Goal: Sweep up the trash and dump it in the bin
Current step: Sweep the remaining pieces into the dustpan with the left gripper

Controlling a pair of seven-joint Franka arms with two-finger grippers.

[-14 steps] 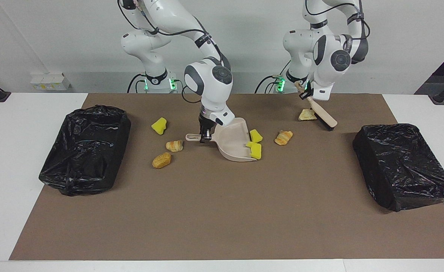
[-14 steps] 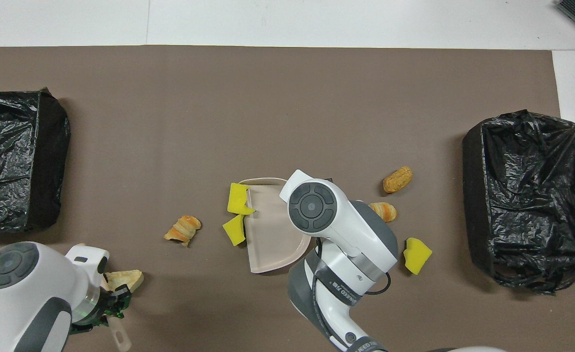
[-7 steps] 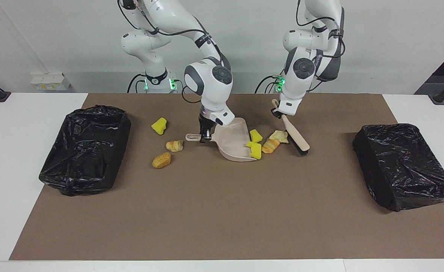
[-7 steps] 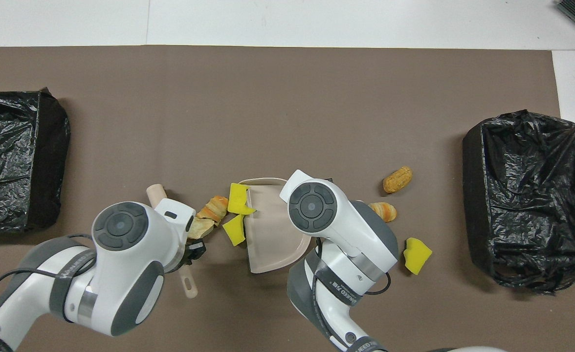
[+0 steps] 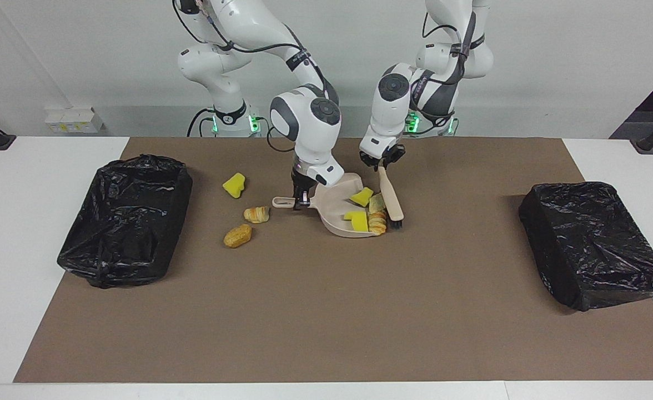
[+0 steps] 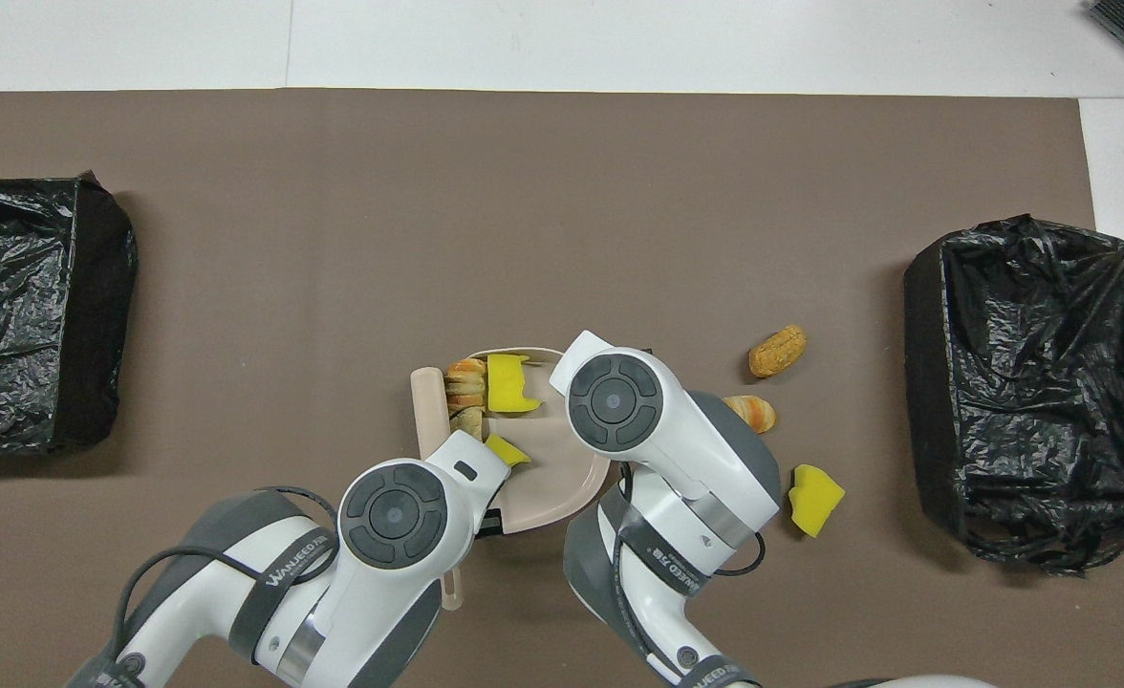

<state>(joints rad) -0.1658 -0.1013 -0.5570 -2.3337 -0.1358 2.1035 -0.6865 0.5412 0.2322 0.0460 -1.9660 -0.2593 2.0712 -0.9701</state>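
My right gripper [image 5: 302, 200] is shut on the handle of the beige dustpan [image 5: 337, 219], which rests tilted on the brown mat. My left gripper [image 5: 383, 164] is shut on the handle of the beige brush [image 5: 391, 203], whose bristles stand at the pan's mouth. Two yellow sponge chunks [image 5: 362, 196] [image 5: 357, 220] and two bread pieces [image 5: 378, 222] lie in the pan [image 6: 552, 459], against the brush [image 6: 425, 411]. More trash lies on the mat beside the pan, toward the right arm's end: a sponge chunk [image 5: 234, 185], a croissant [image 5: 256, 214] and a roll [image 5: 237, 235].
A black-bagged bin [image 5: 121, 222] with an open top stands at the right arm's end of the mat [image 6: 1030, 392]. Another black-bagged bin [image 5: 593, 244] stands at the left arm's end [image 6: 36, 315]. White table borders the mat.
My left arm has swept the brush across the mat to the dustpan, pushing two bread pieces and two sponge chunks into it. The right arm and the pan have stayed put.
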